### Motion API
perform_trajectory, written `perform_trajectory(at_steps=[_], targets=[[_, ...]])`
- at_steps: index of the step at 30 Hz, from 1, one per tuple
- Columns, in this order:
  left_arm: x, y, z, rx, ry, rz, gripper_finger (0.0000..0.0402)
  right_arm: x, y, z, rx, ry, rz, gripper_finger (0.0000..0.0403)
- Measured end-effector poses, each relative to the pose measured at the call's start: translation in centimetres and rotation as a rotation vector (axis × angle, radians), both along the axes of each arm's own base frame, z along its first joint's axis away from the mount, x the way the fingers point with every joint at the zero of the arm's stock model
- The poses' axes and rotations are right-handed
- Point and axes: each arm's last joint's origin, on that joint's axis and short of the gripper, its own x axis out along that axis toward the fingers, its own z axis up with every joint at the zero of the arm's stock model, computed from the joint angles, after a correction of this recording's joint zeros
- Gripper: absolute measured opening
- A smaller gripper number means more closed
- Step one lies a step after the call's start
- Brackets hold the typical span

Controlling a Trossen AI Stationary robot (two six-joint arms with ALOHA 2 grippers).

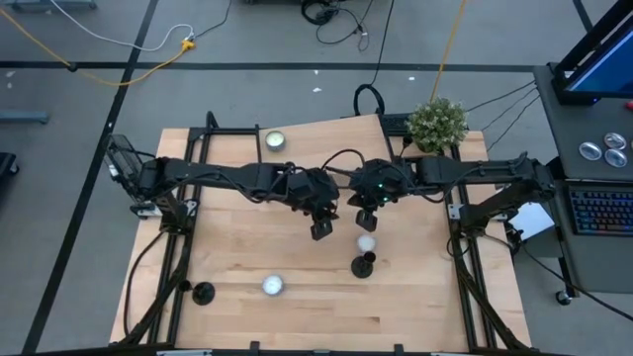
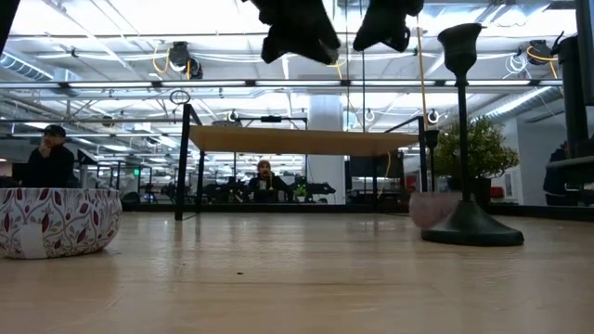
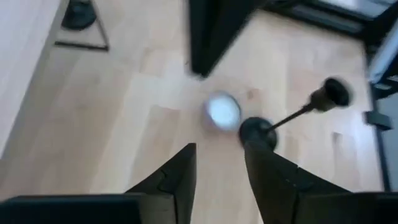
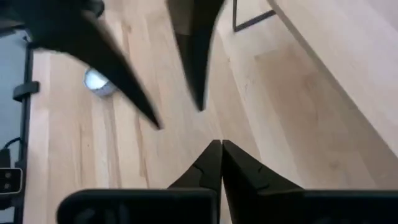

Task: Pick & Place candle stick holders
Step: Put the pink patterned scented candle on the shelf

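Note:
A matte-black candle stick holder [image 1: 364, 264] stands upright on its round base near the table's middle. It also shows in the low view [image 2: 464, 139] and the left wrist view [image 3: 258, 130]. A second holder [image 1: 204, 292] stands at the near left. A third stands at the far right. My left gripper [image 1: 321, 227] hangs open and empty above the table, to the left of and beyond the first holder; its wrist view [image 3: 221, 171] shows the gap. My right gripper [image 1: 367, 220] is shut and empty, above and just beyond that holder, as its wrist view [image 4: 221, 163] shows.
A small white candle [image 1: 367, 242] sits right behind the middle holder. Another white candle [image 1: 273, 286] in a patterned cup [image 2: 56, 221] stands at the near middle, and a third [image 1: 274, 140] at the far edge. A potted plant [image 1: 437, 124] stands at the far right.

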Motion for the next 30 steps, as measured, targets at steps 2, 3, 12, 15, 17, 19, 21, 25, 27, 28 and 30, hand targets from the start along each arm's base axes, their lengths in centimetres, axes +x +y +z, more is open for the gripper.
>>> perform_trajectory(at_steps=[2, 3, 12, 15, 17, 19, 21, 25, 27, 28, 30], targets=[[-0.2, 0.1, -0.2, 0.007, 0.020, 0.013, 0.0133, -0.3, 0.0, -0.2, 0.001, 0.035, 0.000, 0.0002], [-0.1, 0.1, -0.1, 0.010, 0.015, 0.016, 0.0131, -0.4, 0.0, -0.3, 0.003, 0.050, -0.002, 0.0003], [-0.3, 0.0, -0.1, 0.003, 0.026, 0.023, 0.0126, -1.9, 0.2, -1.3, 0.028, 0.226, -0.028, 0.0018], [-0.3, 0.0, -0.1, 0.001, 0.027, 0.024, 0.0126, -2.3, 0.2, -2.5, 0.044, 0.291, -0.046, 0.0033], [-0.3, 0.0, -0.1, -0.007, 0.028, 0.031, 0.0127, -2.6, 0.2, -3.4, 0.068, 0.337, -0.048, 0.0047], [-0.3, 0.0, -0.2, -0.016, 0.030, 0.041, 0.0127, -2.9, 0.3, -4.4, 0.078, 0.370, -0.061, 0.0065], [-0.3, 0.0, -0.2, -0.021, 0.030, 0.046, 0.0127, -3.1, 0.3, -5.5, 0.081, 0.408, -0.071, 0.0085], [-0.2, 0.0, -0.1, -0.021, 0.025, 0.046, 0.0131, -3.7, 0.0, -7.3, 0.096, 0.470, -0.110, 0.0122], [-0.2, 0.0, -0.1, -0.016, 0.019, 0.041, 0.0142, -4.0, -0.1, -8.2, 0.099, 0.496, -0.123, 0.0137], [-0.2, 0.0, -0.1, -0.014, 0.016, 0.039, 0.0150, -4.0, -0.1, -8.6, 0.100, 0.498, -0.126, 0.0143], [0.0, 0.0, -0.1, -0.014, 0.009, 0.039, 0.0168, -4.0, -0.3, -9.3, 0.105, 0.482, -0.136, 0.0153]])
